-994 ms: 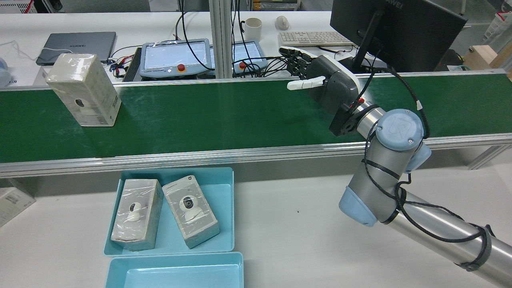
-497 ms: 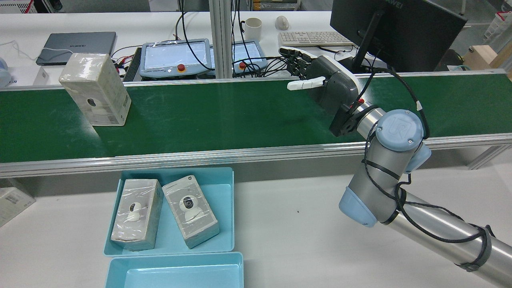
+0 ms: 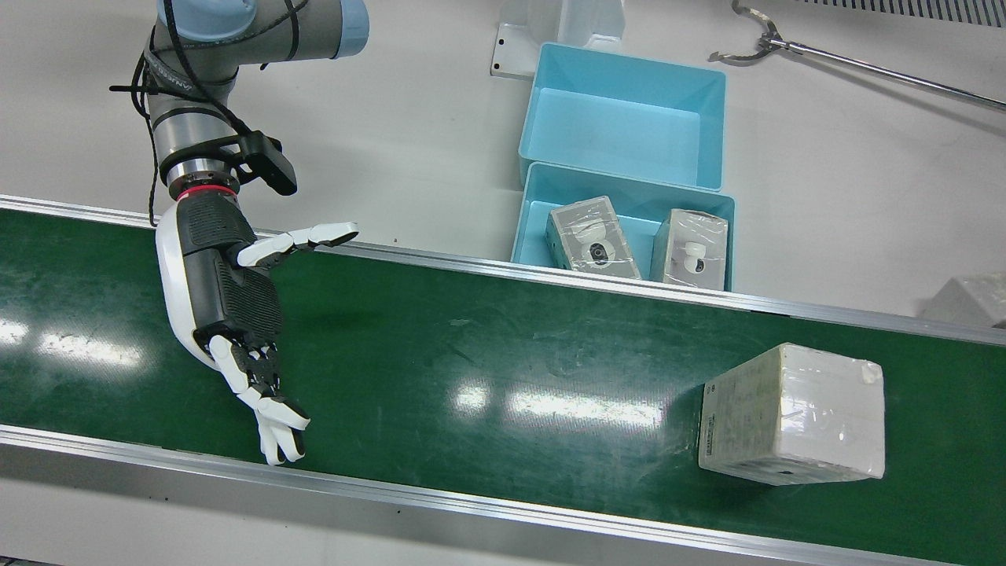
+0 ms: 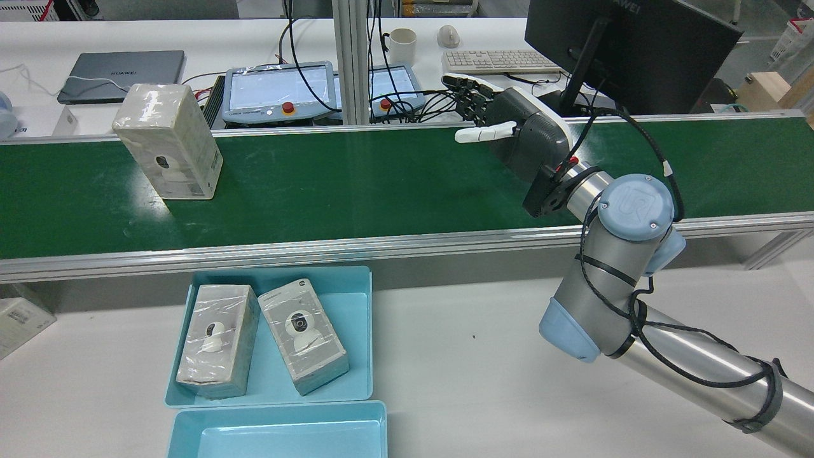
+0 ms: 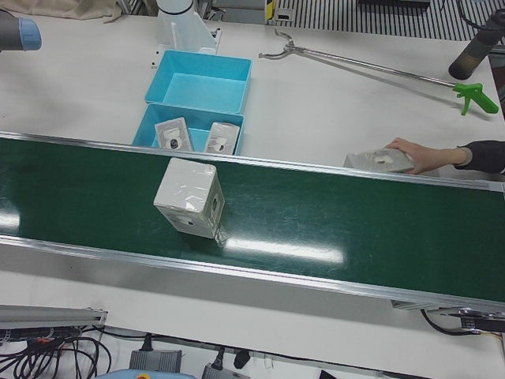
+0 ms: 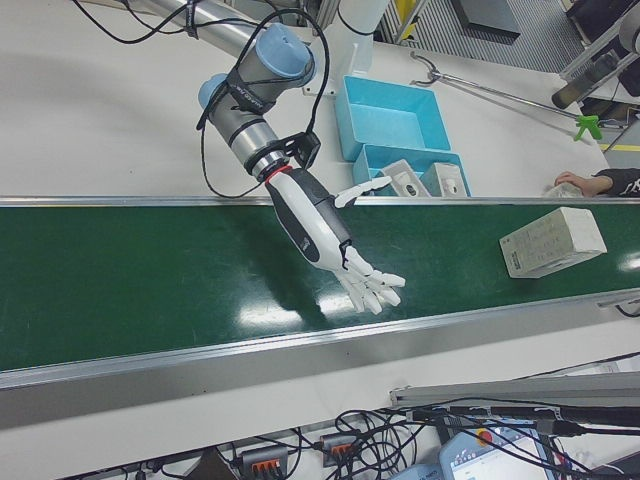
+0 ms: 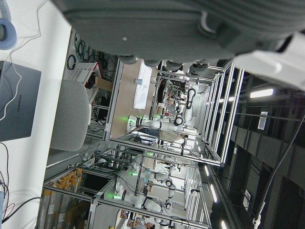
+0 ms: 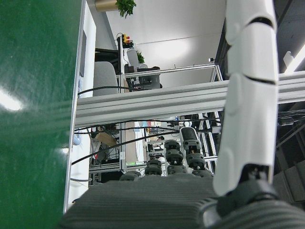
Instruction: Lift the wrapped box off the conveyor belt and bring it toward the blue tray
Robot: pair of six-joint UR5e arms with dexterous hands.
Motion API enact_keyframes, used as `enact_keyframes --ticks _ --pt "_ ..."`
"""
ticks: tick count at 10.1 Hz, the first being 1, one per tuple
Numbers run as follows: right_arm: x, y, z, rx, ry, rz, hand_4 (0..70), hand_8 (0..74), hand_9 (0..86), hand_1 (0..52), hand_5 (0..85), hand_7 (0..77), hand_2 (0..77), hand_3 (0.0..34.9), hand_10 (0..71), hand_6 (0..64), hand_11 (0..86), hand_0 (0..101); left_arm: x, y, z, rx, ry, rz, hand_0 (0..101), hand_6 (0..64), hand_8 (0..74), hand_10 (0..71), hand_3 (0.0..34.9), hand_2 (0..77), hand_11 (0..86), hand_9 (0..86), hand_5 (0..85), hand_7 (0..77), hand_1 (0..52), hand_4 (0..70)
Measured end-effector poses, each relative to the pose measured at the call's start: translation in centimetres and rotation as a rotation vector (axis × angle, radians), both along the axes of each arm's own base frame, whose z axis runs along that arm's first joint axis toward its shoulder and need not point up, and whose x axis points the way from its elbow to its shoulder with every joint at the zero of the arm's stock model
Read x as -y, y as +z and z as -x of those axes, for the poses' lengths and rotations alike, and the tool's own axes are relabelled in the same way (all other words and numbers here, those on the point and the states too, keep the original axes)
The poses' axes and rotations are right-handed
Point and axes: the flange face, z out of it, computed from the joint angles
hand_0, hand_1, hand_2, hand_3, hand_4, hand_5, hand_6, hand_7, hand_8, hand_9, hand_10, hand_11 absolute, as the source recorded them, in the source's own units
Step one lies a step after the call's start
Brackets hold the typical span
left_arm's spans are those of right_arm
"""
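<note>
Robot hand: your right robot hand (image 3: 228, 306) was spread wide, empty.
Risk: wrapped box (image 3: 792, 414) could slip; the film looked slick.

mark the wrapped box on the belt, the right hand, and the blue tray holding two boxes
wrapped box (image 3: 794, 413), front view, on its top face.
right hand (image 3: 228, 303), front view, on the dark palm, open.
blue tray (image 4: 359, 337), rear view, on its bare floor beside the boxes.

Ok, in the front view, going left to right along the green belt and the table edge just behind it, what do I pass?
Robot's right hand, open over the green conveyor belt → blue plastic tray holding two wrapped boxes → large white plastic-wrapped box standing on the belt.
</note>
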Motion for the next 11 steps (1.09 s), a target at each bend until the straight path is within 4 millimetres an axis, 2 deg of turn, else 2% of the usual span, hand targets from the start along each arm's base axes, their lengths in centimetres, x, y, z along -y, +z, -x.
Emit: enact_keyframes --ticks 11 --pt "-0.18 -0.04 0.02 -0.002 -0.001 -0.003 8.7 2.2 4.9 14.2 19.1 2.2 10.9 0.0 0.0 2.7 0.5 47 0.0 0.0 0.0 0.0 0.0 0.0 0 0.5 0.5 0.5 0.0 0.5 0.5 0.0 1.1 0.5 0.0 0.0"
